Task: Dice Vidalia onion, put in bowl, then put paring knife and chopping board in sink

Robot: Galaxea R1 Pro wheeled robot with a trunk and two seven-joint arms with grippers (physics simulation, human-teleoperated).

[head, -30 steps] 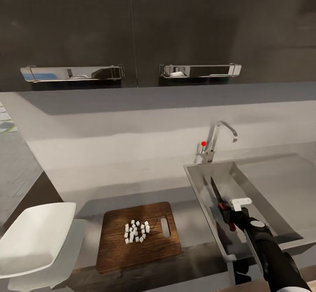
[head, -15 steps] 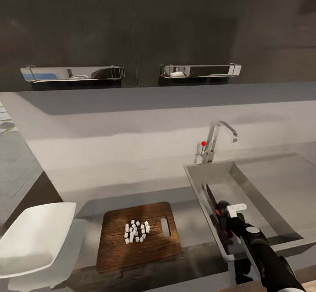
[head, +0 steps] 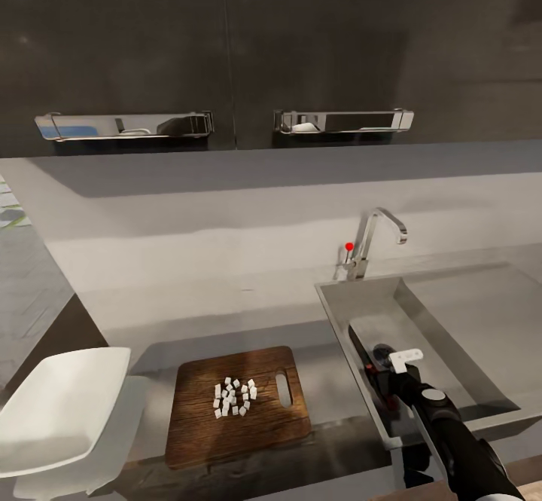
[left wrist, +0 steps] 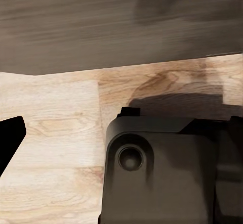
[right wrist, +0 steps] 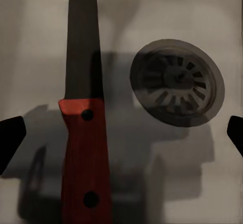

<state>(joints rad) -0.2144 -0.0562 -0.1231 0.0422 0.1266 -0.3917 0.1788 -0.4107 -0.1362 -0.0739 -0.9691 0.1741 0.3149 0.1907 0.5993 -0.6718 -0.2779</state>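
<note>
1. Knife update: the paring knife (right wrist: 83,148) is lying flat on the sink (head: 421,313) floor beside the round drain (right wrist: 177,84).
2. Right gripper (right wrist: 121,133) hangs over it, fingertips wide apart, gripping nothing.
3. Diced onion (head: 234,397) sits piled on the chopping board (head: 233,404); the bowl (head: 60,407) is left of it on the countertop (head: 226,320).
4. Left gripper: can't tell from its wrist view.

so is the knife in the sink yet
In. The knife lies flat on the sink floor beside the drain, and the right gripper's jaws stand wide apart, off it.
</note>
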